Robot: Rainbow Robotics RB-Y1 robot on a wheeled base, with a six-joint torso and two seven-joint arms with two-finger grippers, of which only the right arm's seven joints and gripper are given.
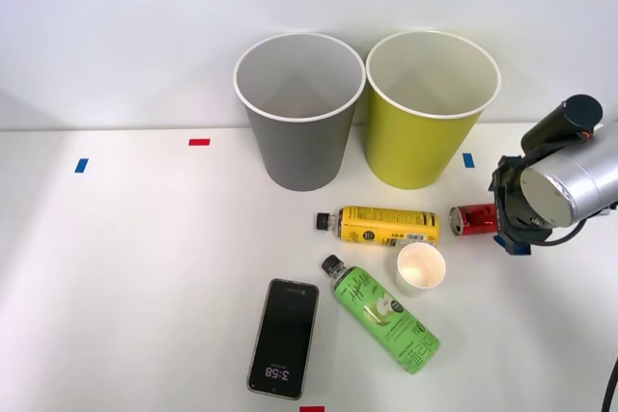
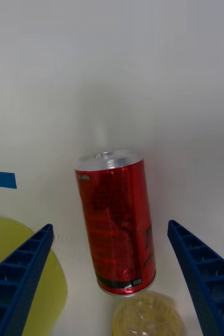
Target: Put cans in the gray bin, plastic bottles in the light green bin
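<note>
A small red can lies on its side on the white table, right of the yellow-label bottle. In the wrist view the can lies between my right gripper's spread blue fingers, which do not touch it. In the front view my right gripper hovers just right of the can. A bright green bottle lies nearer the front. The gray bin and the light green bin stand upright side by side at the back.
A white paper cup stands just in front of the can and yellow bottle. A black phone lies left of the green bottle. Small blue and red tape marks dot the table.
</note>
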